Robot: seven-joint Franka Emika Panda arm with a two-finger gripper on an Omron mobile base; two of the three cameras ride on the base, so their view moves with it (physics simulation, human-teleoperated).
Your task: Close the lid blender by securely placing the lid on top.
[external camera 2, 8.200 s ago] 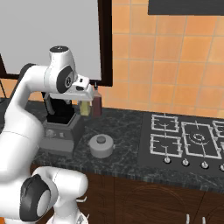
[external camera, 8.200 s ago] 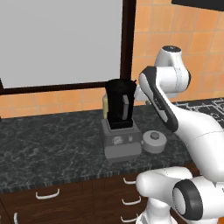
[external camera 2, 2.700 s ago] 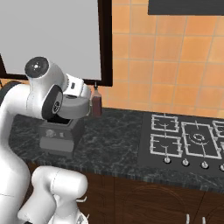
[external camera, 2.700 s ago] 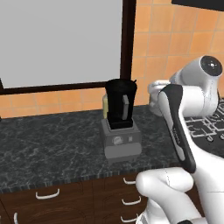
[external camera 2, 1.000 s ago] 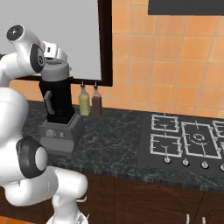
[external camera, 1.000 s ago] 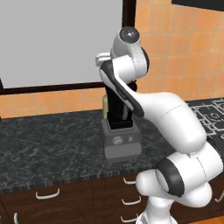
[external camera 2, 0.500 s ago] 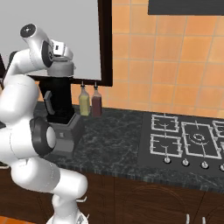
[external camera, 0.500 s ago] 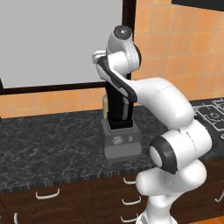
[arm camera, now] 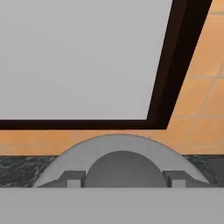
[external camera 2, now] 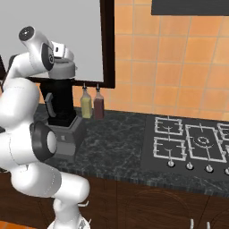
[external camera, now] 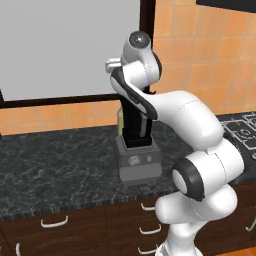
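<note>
Lid [external camera 2: 63, 68] gripped by its knob in the end effector [arm camera: 124, 178], held level just above the blender [external camera 2: 60, 103] jar on the worktop [external camera 2: 116, 134]; lowering and seating outstanding.

The lid [external camera 2: 62, 68], a round grey disc with a domed knob at its centre, sits level directly over the open top of the blender [external camera 2: 62, 118]. The blender stands upright on the counter: black tapered jar, handle toward nine o'clock in the right base view, on a grey boxy base with a round dial.
</note>
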